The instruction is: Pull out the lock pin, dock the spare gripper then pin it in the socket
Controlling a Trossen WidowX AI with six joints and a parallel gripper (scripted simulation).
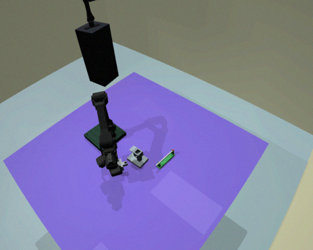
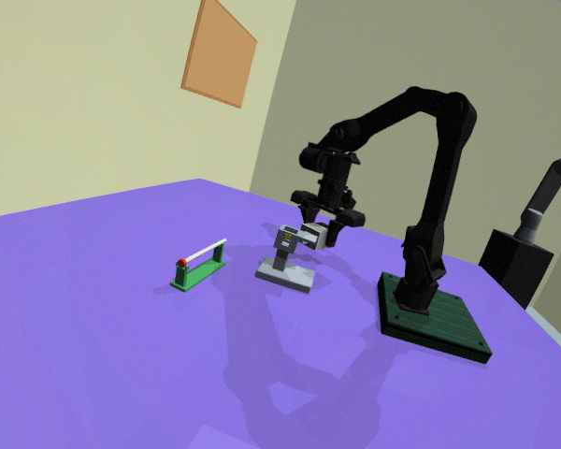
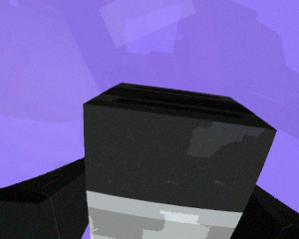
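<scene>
The spare [image 1: 122,163] [image 2: 315,234] [image 3: 174,154] hangs over the bench [image 1: 218,161] [image 2: 102,362] [image 3: 30,60], nearer its left corner than its right from above. Probably light, stiff; best held by its flat flanks, spigot free. The gripper [image 1: 115,164] [image 2: 321,232] [image 3: 164,162], partly open, clamps it.

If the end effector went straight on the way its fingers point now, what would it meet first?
Probably the purple mat, reached first by the held spare gripper; depth is unclear.

Purple mat [image 1: 140,107] [image 2: 126,338] [image 3: 35,75]; green rack [image 1: 166,160] [image 2: 201,273]; white pin [image 1: 165,158] [image 2: 207,250], red-headed; dark-green base plate [image 1: 89,135] [image 2: 445,324]; orange wall panel [image 2: 220,58]; black arm [image 1: 103,121] [image 2: 447,179]
</scene>
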